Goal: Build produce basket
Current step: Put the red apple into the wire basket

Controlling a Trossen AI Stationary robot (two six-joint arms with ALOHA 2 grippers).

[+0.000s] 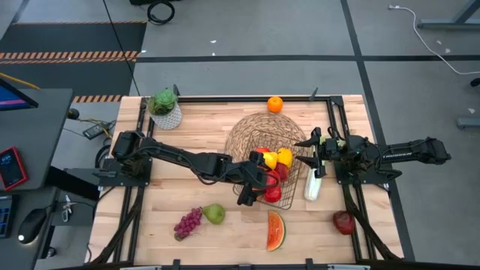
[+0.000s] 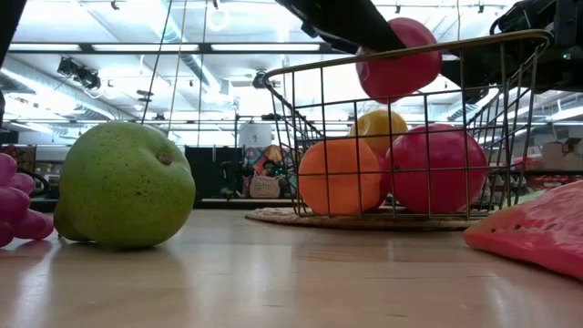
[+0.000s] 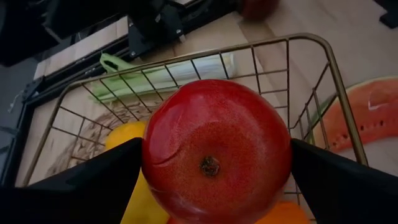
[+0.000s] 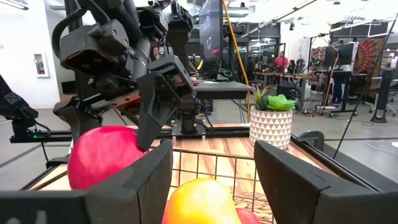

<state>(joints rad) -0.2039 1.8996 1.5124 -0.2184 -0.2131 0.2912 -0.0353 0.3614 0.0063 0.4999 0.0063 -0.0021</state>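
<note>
My left gripper (image 1: 259, 166) holds a red apple (image 3: 214, 155) at rim height over the wire basket (image 2: 410, 50). The basket stands on a round woven mat (image 1: 259, 127). Inside it lie an orange (image 2: 342, 178), another red apple (image 2: 437, 169) and yellow pieces (image 1: 283, 157). On the table rest a pear (image 1: 214, 214), grapes (image 1: 187, 223), a watermelon slice (image 1: 276, 230), a celery stalk (image 1: 313, 184), a red apple (image 1: 344, 222) and an orange (image 1: 275, 104). My right gripper (image 1: 313, 148) waits open at the basket's right side, with nothing between its fingers. My left gripper pinches the red apple by its two opposite sides (image 3: 152, 168) between its two fingers (image 3: 93, 180). The fingers slant downward from the table's left. The apple is lifted clear, with its dimpled end (image 3: 209, 165) facing back toward the wrist, level with the basket's rim (image 3: 249, 46).
A leafy plant in a white pot (image 1: 165, 109) stands at the table's far left corner. Black frame rails (image 1: 225, 97) run along the table's edges. Bare wood lies between the plant and the mat.
</note>
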